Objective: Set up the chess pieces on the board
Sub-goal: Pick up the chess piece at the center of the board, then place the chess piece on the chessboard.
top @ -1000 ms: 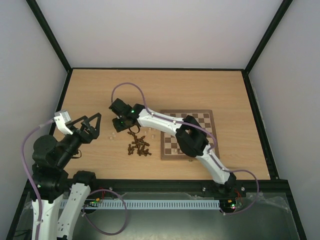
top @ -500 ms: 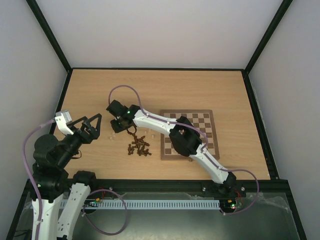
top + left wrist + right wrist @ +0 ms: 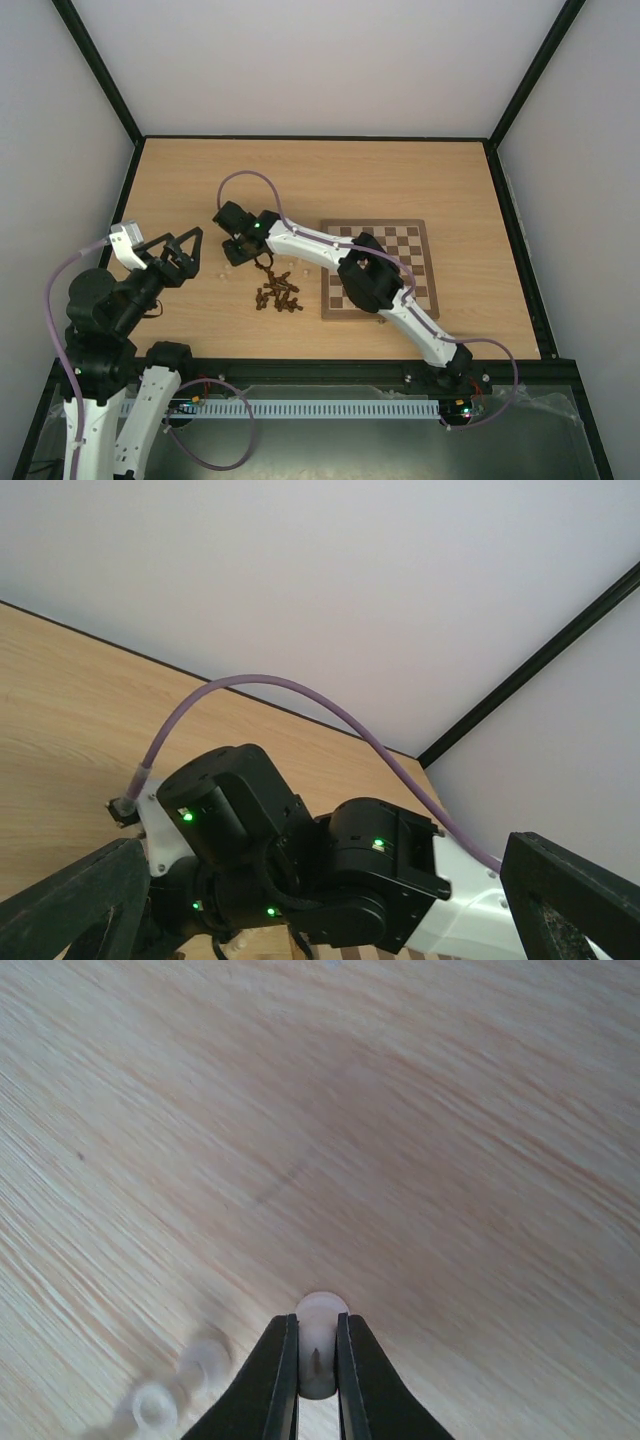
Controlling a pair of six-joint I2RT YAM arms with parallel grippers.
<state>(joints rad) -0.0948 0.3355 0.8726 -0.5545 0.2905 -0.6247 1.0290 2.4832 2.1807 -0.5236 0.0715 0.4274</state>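
The board [image 3: 378, 268] lies right of centre on the table. Several dark brown chess pieces [image 3: 278, 292] lie in a heap left of it. A few pale pieces [image 3: 224, 270] lie further left. My right gripper [image 3: 236, 250] reaches across to them, low over the table. In the right wrist view the right gripper [image 3: 318, 1332] is shut on a pale cream piece [image 3: 322, 1308]. Two more pale pieces [image 3: 205, 1362] lie blurred at the lower left. My left gripper [image 3: 186, 250] is open and empty, held above the table left of the right gripper. Its fingers [image 3: 75, 900] frame the right arm's wrist [image 3: 300, 870].
The right arm [image 3: 330, 248] stretches over the board and behind the dark heap. A purple cable [image 3: 255, 180] loops above its wrist. Black frame posts [image 3: 130, 140] and pale walls edge the table.
My right gripper has closed on a pale piece. The left arm has not moved.
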